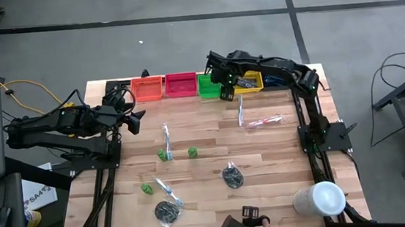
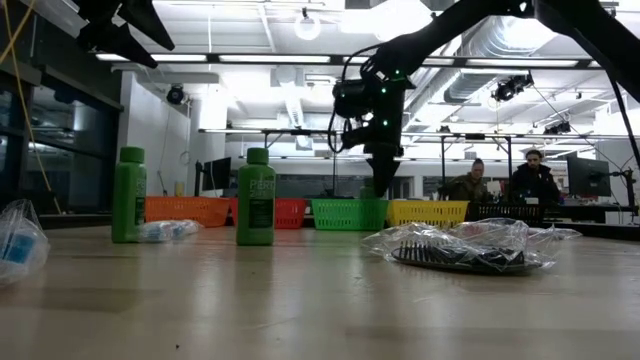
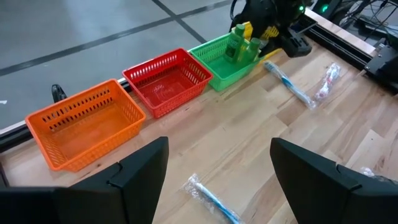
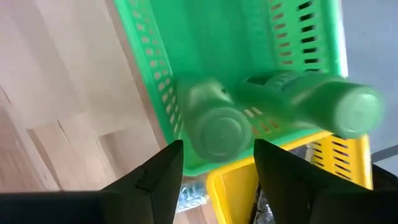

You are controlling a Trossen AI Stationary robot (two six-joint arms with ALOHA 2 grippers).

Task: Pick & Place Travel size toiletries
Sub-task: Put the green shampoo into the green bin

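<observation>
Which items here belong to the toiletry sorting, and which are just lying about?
Job: green bottles on the table, two more in the green bin, wrapped toothbrushes, bagged combs, right gripper over that bin.
Lying about: white cylinder, cables.

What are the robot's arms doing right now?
Right gripper over green bin, jaws open, green bottles in bin. Left gripper open, waiting near orange bin. Nothing blocking.

Grey floor (image 1: 178, 2) surrounds the wooden table (image 1: 205, 139); ceiling lights (image 2: 307, 25) shine over two seated people (image 2: 500, 185).
</observation>
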